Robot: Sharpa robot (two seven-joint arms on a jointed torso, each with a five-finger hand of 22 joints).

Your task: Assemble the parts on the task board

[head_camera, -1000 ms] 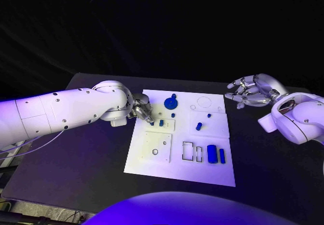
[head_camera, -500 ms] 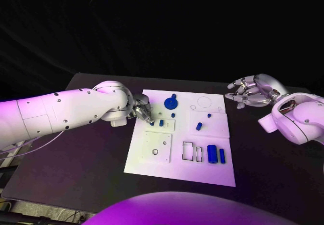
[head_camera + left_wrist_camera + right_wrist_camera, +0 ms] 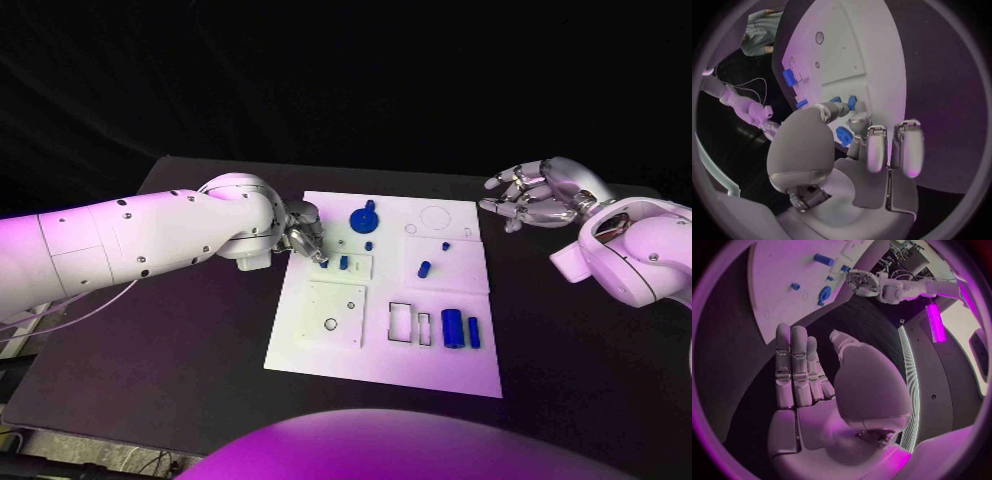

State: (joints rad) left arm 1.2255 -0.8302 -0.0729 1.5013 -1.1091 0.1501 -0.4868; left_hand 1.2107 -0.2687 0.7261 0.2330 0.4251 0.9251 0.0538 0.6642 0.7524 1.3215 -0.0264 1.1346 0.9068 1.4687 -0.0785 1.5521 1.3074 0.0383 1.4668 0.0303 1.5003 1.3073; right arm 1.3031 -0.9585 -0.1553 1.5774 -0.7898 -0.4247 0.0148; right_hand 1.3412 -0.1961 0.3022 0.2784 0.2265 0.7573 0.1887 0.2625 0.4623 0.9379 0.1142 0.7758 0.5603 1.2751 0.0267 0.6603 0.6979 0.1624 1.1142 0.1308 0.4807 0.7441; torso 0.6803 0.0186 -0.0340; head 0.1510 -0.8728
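The white task board lies mid-table. My left hand sits at the board's left edge, its fingertips against one of two small blue parts that stand in a small square plate. That small blue part shows right at the thumb and fingertip, but I cannot tell whether it is pinched. A round blue part lies just behind them. My right hand hovers off the board's far right corner, fingers apart and holding nothing; its palm is bare.
A blue peg lies mid-board. A blue cylinder and a slimmer blue bar lie beside two rectangular slots. A plate with holes sits near the left front. Black table surrounds the board.
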